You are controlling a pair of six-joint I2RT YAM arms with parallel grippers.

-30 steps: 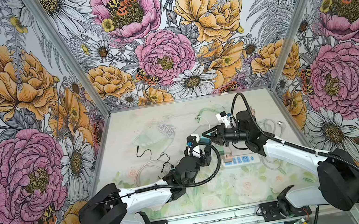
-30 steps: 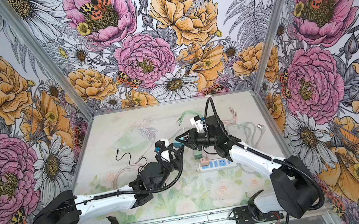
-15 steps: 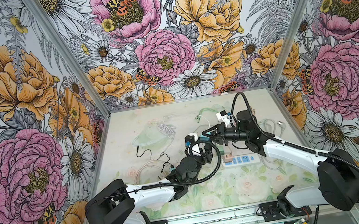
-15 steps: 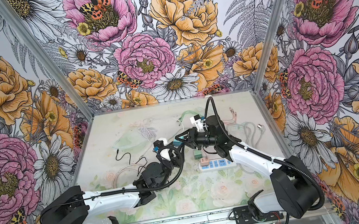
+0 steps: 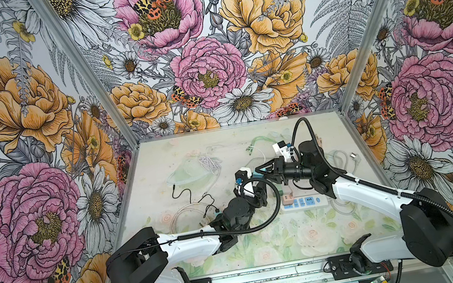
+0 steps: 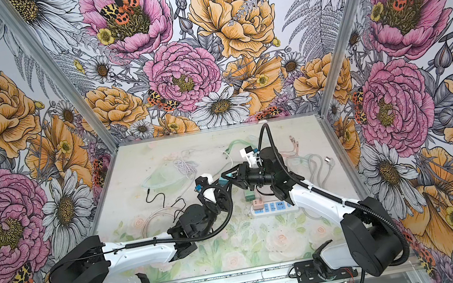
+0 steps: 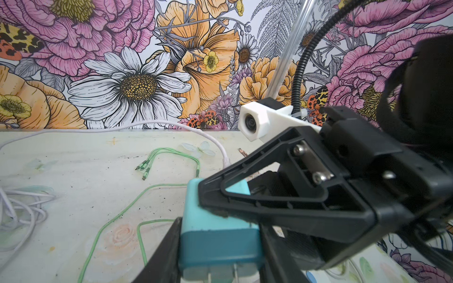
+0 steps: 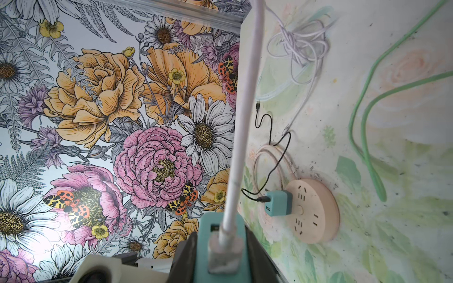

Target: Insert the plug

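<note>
1. The right gripper [image 8: 219, 259] is clenched on the teal plug [image 7: 215, 235], at the bottom centre of the right wrist view. A white cable [image 8: 242, 122] runs out of the plug's back end.
2. The left gripper [image 7: 219, 257] has a finger close against each side of the same plug, at the bottom centre of the left wrist view. I cannot tell whether it grips or only flanks the plug. The prongs point at the frame's lower edge.
3. In both top views the plug hangs above the worktop [image 5: 161, 165], near frame centre, where the two grippers meet.
4. Below and to the right of it lies a white power strip [image 5: 305, 202] with a pink adapter [image 5: 287, 199] at its left end.
5. At the lower right of the right wrist view, a round pink socket hub [image 8: 318, 220] carries a second teal charger [image 8: 278, 203] with a black lead [image 8: 269, 137].
6. Green cables [image 7: 169, 156] lie loose at the centre left of the left wrist view.
</note>
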